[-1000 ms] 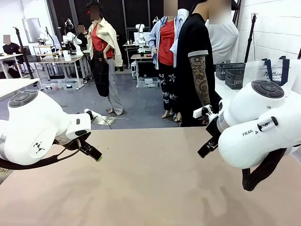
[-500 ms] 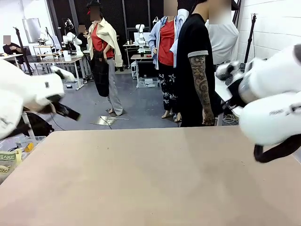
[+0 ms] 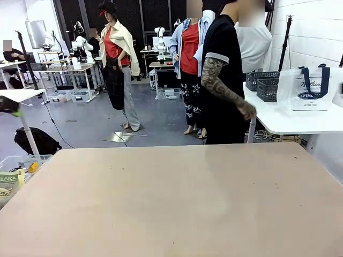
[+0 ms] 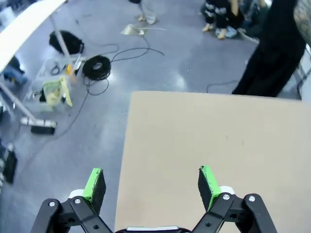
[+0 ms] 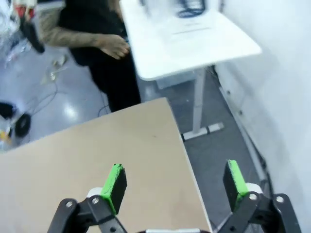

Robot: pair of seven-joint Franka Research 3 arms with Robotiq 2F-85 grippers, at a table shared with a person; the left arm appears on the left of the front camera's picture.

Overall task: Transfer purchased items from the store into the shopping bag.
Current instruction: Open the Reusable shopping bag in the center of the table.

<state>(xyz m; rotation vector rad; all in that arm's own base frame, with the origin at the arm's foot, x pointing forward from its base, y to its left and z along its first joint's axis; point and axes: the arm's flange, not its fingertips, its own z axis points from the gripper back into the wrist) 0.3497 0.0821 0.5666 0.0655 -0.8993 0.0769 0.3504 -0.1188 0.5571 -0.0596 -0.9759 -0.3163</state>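
Observation:
The shopping bag (image 3: 308, 88), translucent white with navy handles and an oval logo, stands on a white side table (image 3: 300, 122) at the back right. Beside it sit two dark grey baskets (image 3: 266, 85); I cannot tell which is the store. The purchased items are out of view. My left gripper (image 4: 151, 182) hangs open and empty above the left edge of the tan table (image 4: 218, 145). My right gripper (image 5: 175, 187) is open and empty over that table's right edge. The bag's navy handles (image 5: 190, 8) appear blurred at the top of the right wrist view.
A person stands at the far side with one hand (image 3: 247, 111) stretched towards the side table. On the floor to the left lie a clear bin (image 3: 16, 168), a black bag (image 3: 36, 142) and coiled cable (image 4: 96, 66). A white wall (image 5: 272, 73) closes the right side.
Both arms have swung away from the middle, the left one leftward and the right one rightward, leaving the tabletop bare in the front view. The person's arm has risen towards the side table.

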